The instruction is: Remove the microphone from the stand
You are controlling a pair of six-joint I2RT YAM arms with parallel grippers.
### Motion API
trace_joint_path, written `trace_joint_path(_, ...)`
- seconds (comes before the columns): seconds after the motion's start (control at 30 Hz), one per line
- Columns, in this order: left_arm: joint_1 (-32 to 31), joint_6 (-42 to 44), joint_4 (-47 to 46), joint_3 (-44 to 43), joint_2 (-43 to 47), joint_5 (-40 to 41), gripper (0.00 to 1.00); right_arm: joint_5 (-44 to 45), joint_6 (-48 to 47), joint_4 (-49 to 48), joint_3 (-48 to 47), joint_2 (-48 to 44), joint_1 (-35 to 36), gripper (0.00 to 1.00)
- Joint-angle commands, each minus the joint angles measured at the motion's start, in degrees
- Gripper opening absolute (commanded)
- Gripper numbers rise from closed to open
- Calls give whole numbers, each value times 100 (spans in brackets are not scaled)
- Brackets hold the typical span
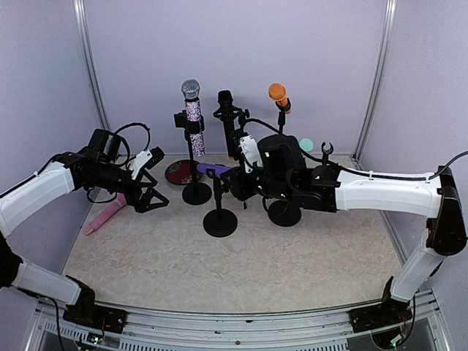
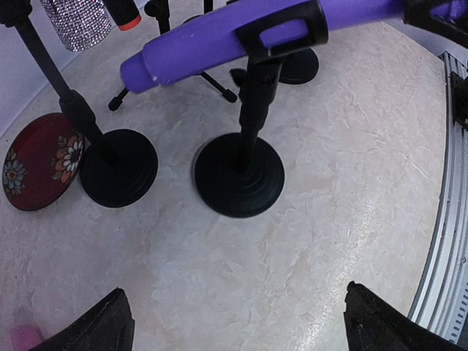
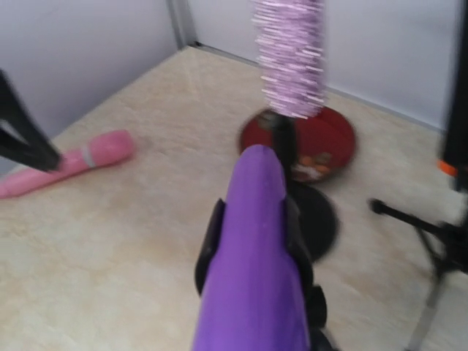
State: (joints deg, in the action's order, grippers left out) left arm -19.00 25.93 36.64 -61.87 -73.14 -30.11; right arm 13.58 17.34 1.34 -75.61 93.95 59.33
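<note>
Purple microphone point(image 1: 212, 170) in stand point(image 2: 240, 175), right fingers point(image 1: 238, 183) at its end, grip unclear, left fingers point(image 2: 95, 329) wide open, empty, well apart

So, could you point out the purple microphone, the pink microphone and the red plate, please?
purple microphone point(image 2: 212, 44): left wrist view, on its body, toward the rounded end.
pink microphone point(image 3: 110, 150): right wrist view, on its thick end.
red plate point(image 2: 40, 146): left wrist view, on its plain red face.
</note>
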Motion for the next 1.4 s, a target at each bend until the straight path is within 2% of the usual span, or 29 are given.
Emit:
trace_joint_path(0.0, -68, -290, -263, -247, -165, -173, 96, -37, 155, -1070, -692, 433, 464, 0)
trace_joint_path(0.23, -64, -273, -399, -114, -175, -92, 89, 178, 251, -1287, -1532, 1158, 799, 0)
trace_joint_path(0.53, -51, -346, -659, 122, -269, 161, 77, 644, 278, -1641, -1986, 1631, 974, 0)
trace_joint_path(0.63, -29, -442, -812, 173, -271, 234, 70, 678, 298, -1784, -1995, 1718, 1037, 0)
trace_joint_path(0.87, 95, -810, -1370, 317, -403, 339, 44, 569, 503, -1879, -1964, 1810, 1148, 0)
trace_joint_path(1.13, 328, -1104, -1663, 395, -507, -226, 32, 327, 822, -1999, -2027, 1933, 1168, 0)
trace_joint_path(1.23, 378, -1160, -1809, 498, -468, -355, 31, 216, 858, -2047, -2035, 1990, 1168, 0)
trace_joint_path(1.37, 358, -1187, -1933, 614, -437, -437, 36, 79, 1056, -2048, -2146, 2101, 1168, 0)
